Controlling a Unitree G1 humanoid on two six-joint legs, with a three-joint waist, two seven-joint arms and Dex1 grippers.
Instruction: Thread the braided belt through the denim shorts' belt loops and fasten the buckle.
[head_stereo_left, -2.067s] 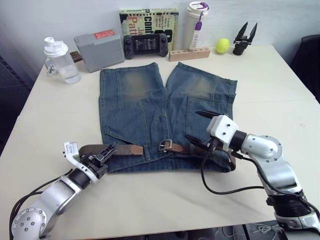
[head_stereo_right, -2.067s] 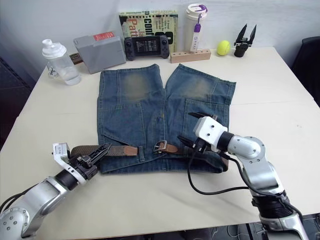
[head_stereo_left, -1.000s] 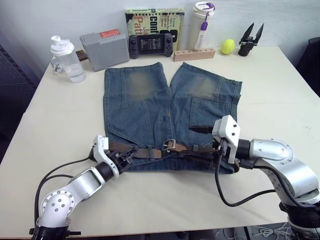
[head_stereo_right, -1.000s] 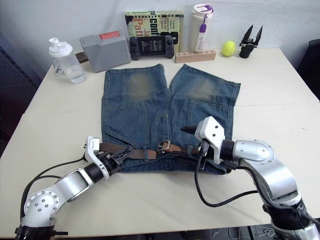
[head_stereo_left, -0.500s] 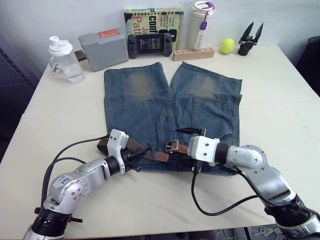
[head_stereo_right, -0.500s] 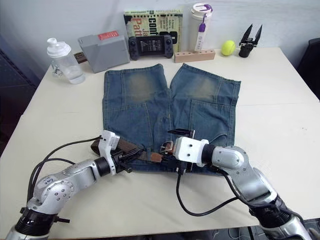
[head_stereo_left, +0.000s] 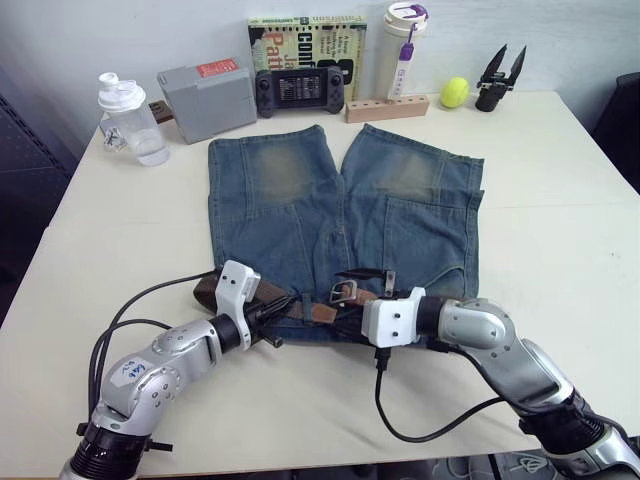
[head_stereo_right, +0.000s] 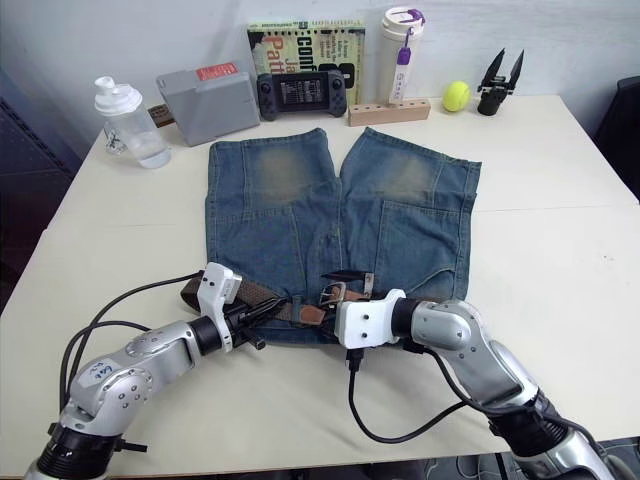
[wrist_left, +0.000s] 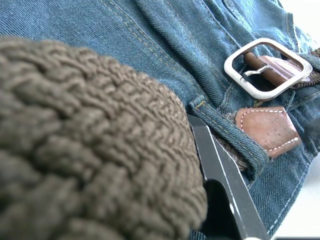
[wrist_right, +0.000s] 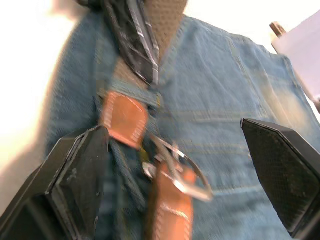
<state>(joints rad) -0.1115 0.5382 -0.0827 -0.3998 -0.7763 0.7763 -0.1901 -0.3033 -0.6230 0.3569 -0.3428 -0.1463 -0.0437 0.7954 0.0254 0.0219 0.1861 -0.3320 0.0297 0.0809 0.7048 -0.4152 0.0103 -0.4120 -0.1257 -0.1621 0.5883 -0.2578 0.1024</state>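
The denim shorts lie flat, waistband toward me. The braided belt runs along that waistband, bunched in a brown loop at its left end. My left gripper is shut on the belt, whose weave bulges beside one black finger. The brown leather tip pokes out from under a belt loop, just short of the silver buckle. My right gripper is open, its fingers spread on either side of the buckle without touching it.
Along the table's far edge stand a shaker bottle, a grey box, a game controller, a book, a tumbler, a wooden block, a yellow ball and a black gripper tool.
My left gripper has pushed the belt rightward along the waistband, bringing the leather tip up to the buckle. My right gripper has slid left to straddle the buckle. The camera shifted too.
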